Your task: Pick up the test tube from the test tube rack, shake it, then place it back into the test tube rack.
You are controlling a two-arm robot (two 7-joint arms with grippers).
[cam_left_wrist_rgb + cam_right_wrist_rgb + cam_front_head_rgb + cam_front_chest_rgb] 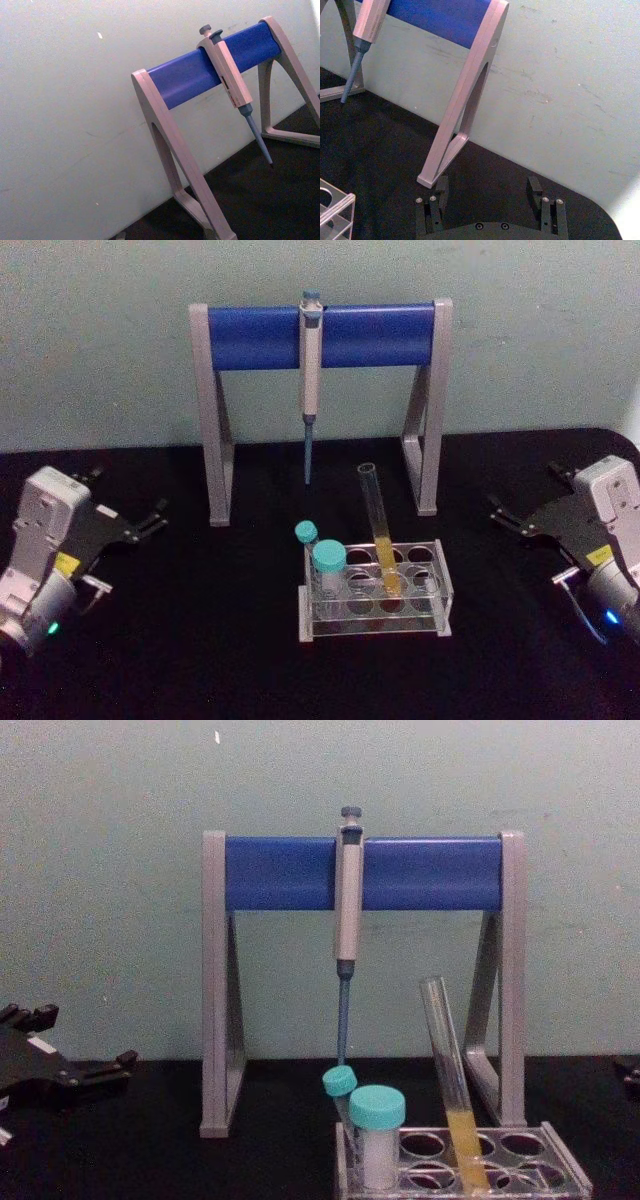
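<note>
The test tube (378, 525) is a long clear glass tube with yellow-orange liquid in its lower part. It leans in a front-row hole of the clear test tube rack (447, 592), and the chest view shows the test tube (450, 1070) tilted in the rack (565, 1182). My left gripper (128, 495) rests open at the table's left, well away from the rack. Far to the right, my right gripper (525, 490) is also open and holds nothing. In the right wrist view its fingers (441, 189) stand wide apart above the black table, with a rack corner (335, 210) nearby.
A grey-and-blue pipette stand (320, 335) stands behind the rack with a pipette (311, 370) hanging from its bar. A teal-capped white vial (328, 562) and a thin teal-capped tube (306, 532) sit in the rack's left holes. A pale wall closes the back.
</note>
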